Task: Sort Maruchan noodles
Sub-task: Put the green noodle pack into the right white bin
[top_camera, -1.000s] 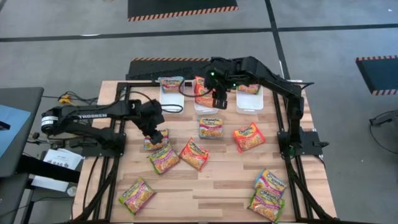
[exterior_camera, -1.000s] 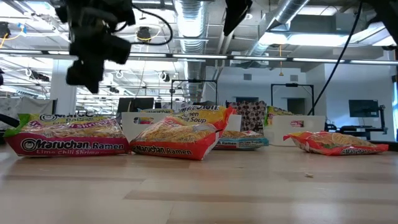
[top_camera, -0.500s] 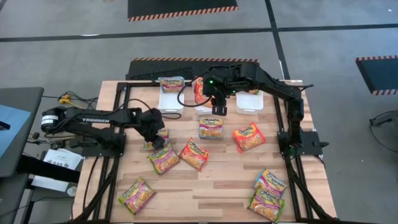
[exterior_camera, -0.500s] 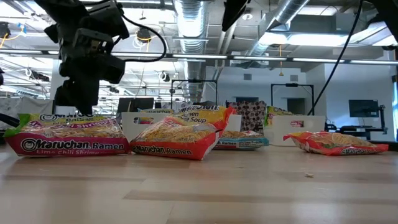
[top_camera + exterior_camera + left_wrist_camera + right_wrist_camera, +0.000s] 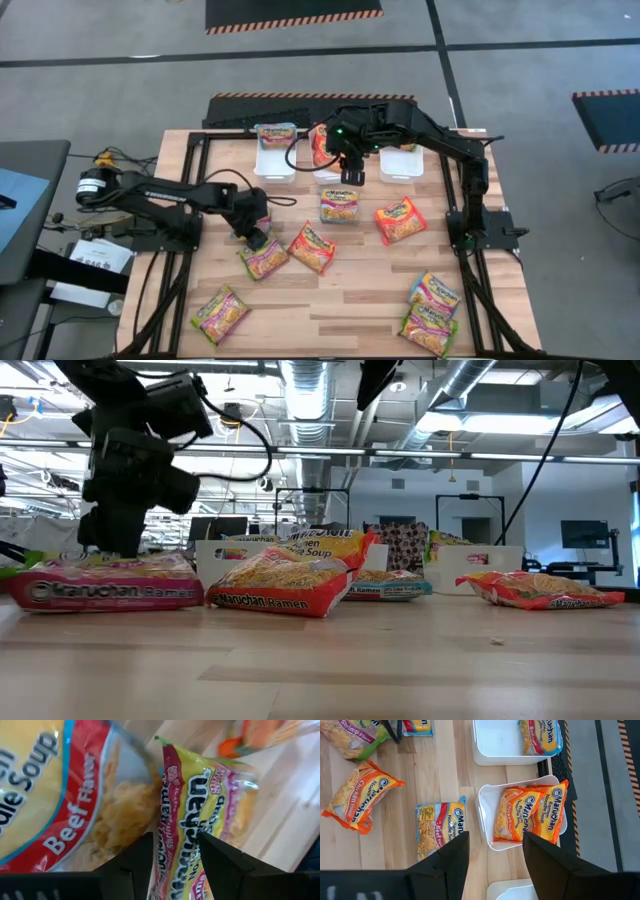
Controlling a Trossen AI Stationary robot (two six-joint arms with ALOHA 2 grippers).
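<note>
A: Which step is in hand?

B: A pick, I'd judge. The left claw [image 5: 257, 236] is down at the left-middle of the worktop [image 5: 350, 310], its fingers set apart and straddling the far edge of the lime chili shrimp packet [image 5: 200, 825], with the beef packet [image 5: 55, 795] lying just beside it. Nothing is clamped yet.

A: And the other arm?

B: The right claw [image 5: 350, 172] hovers by the far row of white bins [image 5: 510, 742], over the middle bin [image 5: 487, 827]. Its fingers stand wide and hold nothing. Two orange chicken packets [image 5: 532, 817] lie in that bin, and a blue-trimmed packet [image 5: 540, 735] lies in the one on the left.

A: Where is the rest of the noodles?

B: Loose on the worktop: one beef packet [image 5: 440, 827] just near of the bins, a chicken one [image 5: 360, 795] beside the left claw, more toward the near corners.

A: So the next move?

B: Close the left fingers on the packet's thin edge, then lift. The glossy film may slip, and the neighbouring beef packet could be dragged along.
</note>
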